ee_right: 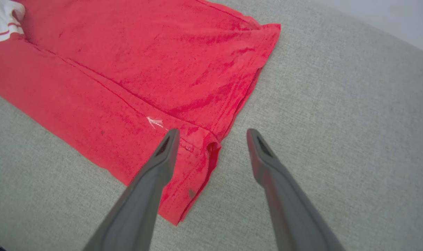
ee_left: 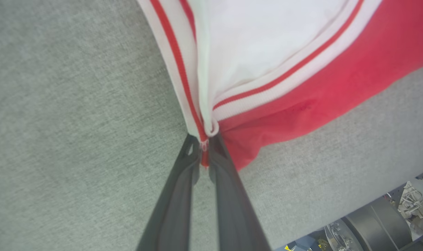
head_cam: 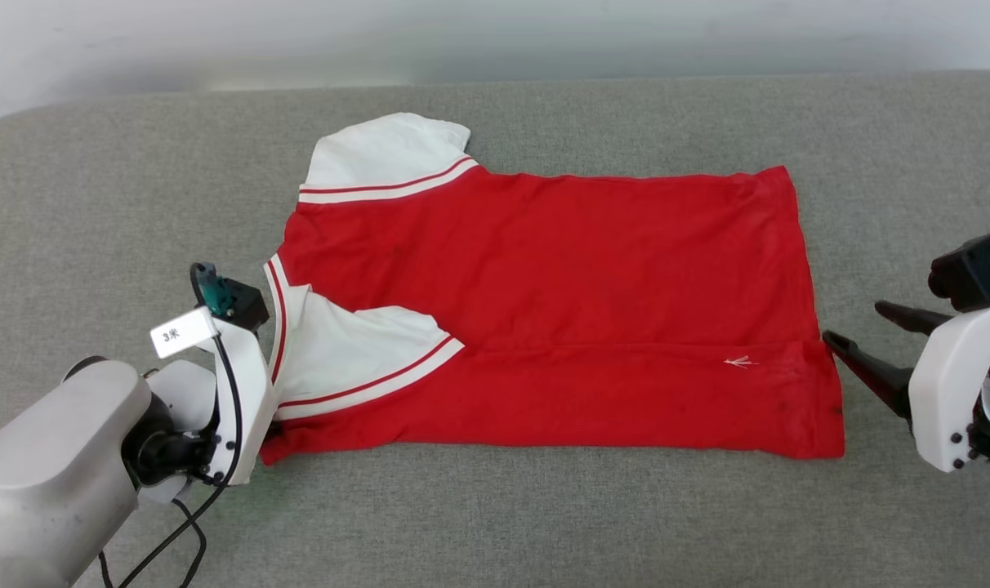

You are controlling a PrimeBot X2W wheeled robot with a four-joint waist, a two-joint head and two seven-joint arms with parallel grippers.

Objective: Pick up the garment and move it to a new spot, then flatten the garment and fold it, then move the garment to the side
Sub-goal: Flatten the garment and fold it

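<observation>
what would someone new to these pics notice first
The red T-shirt with white sleeves lies spread out in the middle of the grey fabric surface, its near sleeve folded onto the body. The left hand is shut on the striped trim at the shirt's near left corner, while the right hand hangs open at the hem, one finger above the cloth.

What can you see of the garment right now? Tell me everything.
The garment is a red T-shirt with white short sleeves and red-white striped trim, lying mostly flat, plain side up, on the grey fabric surface. Collar toward the robot's left, hem right. Its near edge is folded over and the near sleeve lies across the body. The left gripper is shut on the striped trim; the open right gripper straddles the hem edge.
</observation>
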